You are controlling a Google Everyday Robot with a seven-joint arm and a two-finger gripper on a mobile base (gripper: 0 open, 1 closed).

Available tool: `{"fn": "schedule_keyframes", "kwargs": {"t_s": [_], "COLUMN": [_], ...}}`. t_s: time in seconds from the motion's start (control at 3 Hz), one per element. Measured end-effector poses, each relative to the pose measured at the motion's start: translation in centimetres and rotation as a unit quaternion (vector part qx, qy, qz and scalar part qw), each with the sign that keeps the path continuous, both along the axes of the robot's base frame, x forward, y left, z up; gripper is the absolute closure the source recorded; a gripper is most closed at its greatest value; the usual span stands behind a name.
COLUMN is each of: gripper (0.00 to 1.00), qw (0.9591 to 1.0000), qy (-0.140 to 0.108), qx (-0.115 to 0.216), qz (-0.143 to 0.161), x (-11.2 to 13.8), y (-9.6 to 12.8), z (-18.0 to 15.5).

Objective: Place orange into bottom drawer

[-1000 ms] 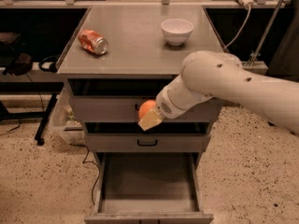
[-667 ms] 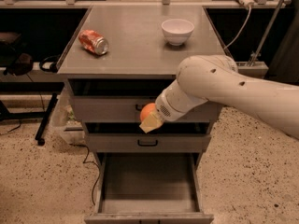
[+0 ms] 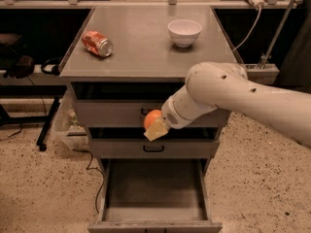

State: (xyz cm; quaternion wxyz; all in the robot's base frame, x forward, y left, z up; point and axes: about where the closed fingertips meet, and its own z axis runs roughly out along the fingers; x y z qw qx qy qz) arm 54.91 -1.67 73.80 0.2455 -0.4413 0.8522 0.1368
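Note:
The orange (image 3: 151,117) is held in my gripper (image 3: 154,125) in front of the grey cabinet's top drawer front, above the middle drawer's handle. The gripper's pale fingers are shut around the fruit; one flat finger (image 3: 156,130) shows under it. The big white arm reaches in from the right. The bottom drawer (image 3: 154,218) is pulled out wide below, its plain grey tray bare. The orange hangs well above the drawer's back part.
A crushed red soda can (image 3: 97,43) lies at the left of the cabinet top (image 3: 141,52) and a white bowl (image 3: 184,32) stands at the back right. The middle drawer (image 3: 153,148) with a black handle is shut. Cables lie on the speckled floor at left.
My gripper has moved slightly down with the orange. Nothing else has moved.

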Motion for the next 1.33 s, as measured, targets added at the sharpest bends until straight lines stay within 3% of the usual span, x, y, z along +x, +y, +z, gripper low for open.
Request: {"fn": "schedule_keyframes", "kwargs": {"t_s": [0.33, 0.67, 1.33], "gripper": [1.0, 1.0, 1.0], "qw": [0.9989, 0.9968, 0.9906], "qy": [0.002, 0.012, 0.037], "qx": [0.036, 0.071, 0.13], "qz": [0.03, 0.033, 0.02], "x": [-0.7, -1.1, 0.4], "y": [-0.2, -1.8, -2.3], "z": [-4.5, -11.7, -27.3]}}
